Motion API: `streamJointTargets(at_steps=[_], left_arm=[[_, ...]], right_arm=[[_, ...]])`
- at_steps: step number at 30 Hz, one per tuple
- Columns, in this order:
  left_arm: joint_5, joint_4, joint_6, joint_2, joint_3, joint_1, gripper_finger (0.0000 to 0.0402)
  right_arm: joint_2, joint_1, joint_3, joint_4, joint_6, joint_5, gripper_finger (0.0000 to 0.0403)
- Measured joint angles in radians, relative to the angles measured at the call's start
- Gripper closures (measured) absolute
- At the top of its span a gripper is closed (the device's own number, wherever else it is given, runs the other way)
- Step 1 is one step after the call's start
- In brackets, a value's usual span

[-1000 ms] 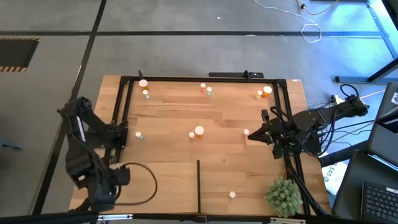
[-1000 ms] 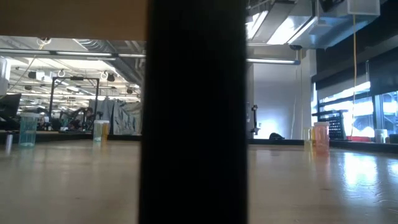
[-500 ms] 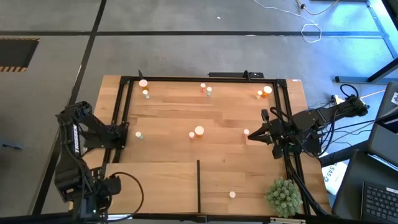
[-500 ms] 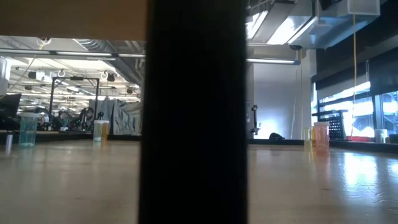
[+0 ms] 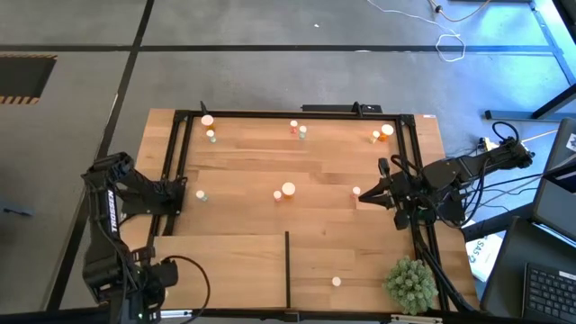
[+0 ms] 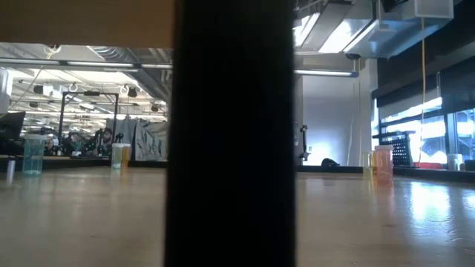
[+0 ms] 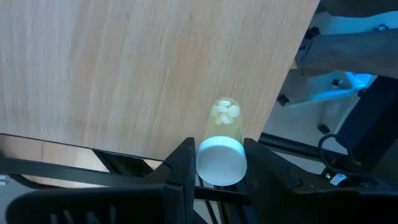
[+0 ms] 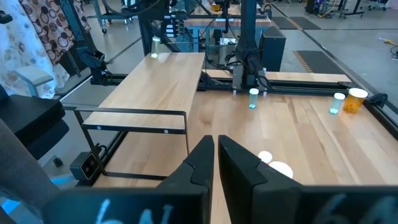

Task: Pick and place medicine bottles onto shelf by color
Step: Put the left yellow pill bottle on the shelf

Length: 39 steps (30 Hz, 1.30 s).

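The left gripper was clamped on a small bottle. The bottle had a white cap and a pale greenish body with little pills inside. Its cap sat between the two fingers, and its long body pointed straight out past them, toward the light wood below.

From above, the left gripper was by the near left corner of the table, over the left end of the shelf. So the rest of the shelf lay to the right of the claw, very near. The thin dark divider stood at the right edge of the shelf. One bottle sat on the table top on the far side of that divider, near the spiky green plant.

The next move looked like standing the held bottle on the shelf's left part and letting it go. The bottle lay along the fingers, so it was already upright with the cap up.

The right gripper had its fingers pressed together with nothing in them. It waited by the right edge of the table. More bottles stood along the far edge and in the middle of the table. The right arm was nearer to most of those.
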State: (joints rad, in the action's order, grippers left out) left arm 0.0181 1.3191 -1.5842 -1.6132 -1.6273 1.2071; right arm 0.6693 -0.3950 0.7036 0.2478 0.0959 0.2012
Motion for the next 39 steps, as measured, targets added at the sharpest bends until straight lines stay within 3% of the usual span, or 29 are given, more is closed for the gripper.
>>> streamJointTargets(at_steps=[39], left_arm=[[-0.018,0.002,-0.035,-0.004,0.0,0.0,0.0305]], right_arm=[[0.0,0.0,-0.001,0.004,0.001,-0.003,0.0376]])
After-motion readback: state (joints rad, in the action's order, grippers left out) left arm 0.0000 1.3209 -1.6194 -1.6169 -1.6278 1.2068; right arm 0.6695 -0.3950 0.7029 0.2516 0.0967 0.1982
